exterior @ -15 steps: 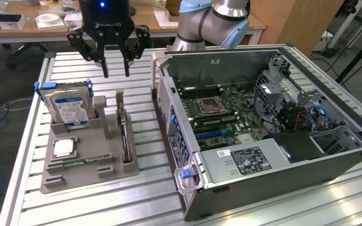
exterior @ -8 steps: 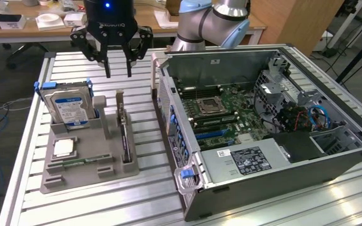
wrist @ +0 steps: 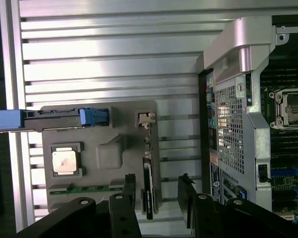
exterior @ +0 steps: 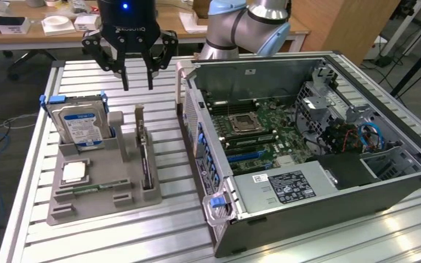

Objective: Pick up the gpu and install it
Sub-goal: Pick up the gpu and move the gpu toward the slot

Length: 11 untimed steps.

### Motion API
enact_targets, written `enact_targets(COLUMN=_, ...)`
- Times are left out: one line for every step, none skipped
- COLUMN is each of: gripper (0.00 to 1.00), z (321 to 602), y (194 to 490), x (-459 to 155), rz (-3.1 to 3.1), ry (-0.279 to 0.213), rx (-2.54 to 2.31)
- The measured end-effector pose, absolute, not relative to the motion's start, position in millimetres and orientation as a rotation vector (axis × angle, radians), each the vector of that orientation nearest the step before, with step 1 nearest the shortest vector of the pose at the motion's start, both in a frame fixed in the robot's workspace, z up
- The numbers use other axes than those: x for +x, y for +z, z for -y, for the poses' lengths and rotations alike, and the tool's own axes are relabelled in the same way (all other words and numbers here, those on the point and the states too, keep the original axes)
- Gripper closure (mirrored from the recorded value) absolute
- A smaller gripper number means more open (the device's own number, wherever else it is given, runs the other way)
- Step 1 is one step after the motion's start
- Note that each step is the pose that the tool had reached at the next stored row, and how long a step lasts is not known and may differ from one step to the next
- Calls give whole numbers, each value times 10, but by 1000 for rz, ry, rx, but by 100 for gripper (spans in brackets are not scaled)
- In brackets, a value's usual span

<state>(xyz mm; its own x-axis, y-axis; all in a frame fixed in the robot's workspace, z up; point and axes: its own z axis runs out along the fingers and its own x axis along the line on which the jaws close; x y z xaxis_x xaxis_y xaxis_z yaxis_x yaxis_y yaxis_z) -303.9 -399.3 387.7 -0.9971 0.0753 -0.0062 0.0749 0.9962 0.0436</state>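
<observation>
The gpu (exterior: 144, 159) stands on its edge in a slot along the grey holder tray (exterior: 123, 197), on the side nearest the computer case, with its silver bracket at the far end. My gripper (exterior: 138, 86) hangs open above the tray's far end, well clear of the card and holding nothing. In the wrist view the gpu (wrist: 148, 183) is a thin dark strip seen edge-on. It runs between the two black fingers (wrist: 130, 186), closer to that one, and the open gripper (wrist: 157, 198) is apart from it.
The open computer case (exterior: 306, 148) lies at the exterior view's right of the tray, motherboard exposed, and its rear panel (wrist: 233, 114) is close to the gpu. The tray also holds a hard drive (exterior: 83, 123), a processor (exterior: 74, 172) and a memory stick (exterior: 94, 189).
</observation>
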Motion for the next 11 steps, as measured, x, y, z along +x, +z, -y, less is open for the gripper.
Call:
enact_targets(gripper=53, z=3993, y=3877, x=-3039, rz=-3131, ry=68, rx=118)
enact_targets(gripper=53, z=3993, y=3877, x=-3039, rz=-3131, ry=68, rx=118)
enact_targets(gripper=53, z=3993, y=3877, x=-3039, rz=-3131, ry=68, rx=118)
enact_targets(gripper=53, z=3993, y=3875, x=-3039, rz=-3131, ry=68, rx=118)
enact_targets(gripper=53, z=3993, y=3873, x=-3039, rz=-3131, ry=68, rx=118)
enact_targets(gripper=53, z=3992, y=3870, x=-3038, rz=-3131, ry=68, rx=118)
enact_targets(gripper=53, z=3993, y=3865, x=-3039, rz=-3131, ry=68, rx=118)
enact_targets(gripper=53, z=3993, y=3861, x=-3039, rz=-3131, ry=68, rx=118)
enact_targets(gripper=53, z=3993, y=3857, x=-3039, rz=-3131, ry=68, rx=118)
enact_targets(gripper=53, z=3993, y=3852, x=-3039, rz=-3131, ry=68, rx=118)
enact_targets(gripper=53, z=3993, y=3848, x=-3039, rz=-3131, ry=67, rx=118)
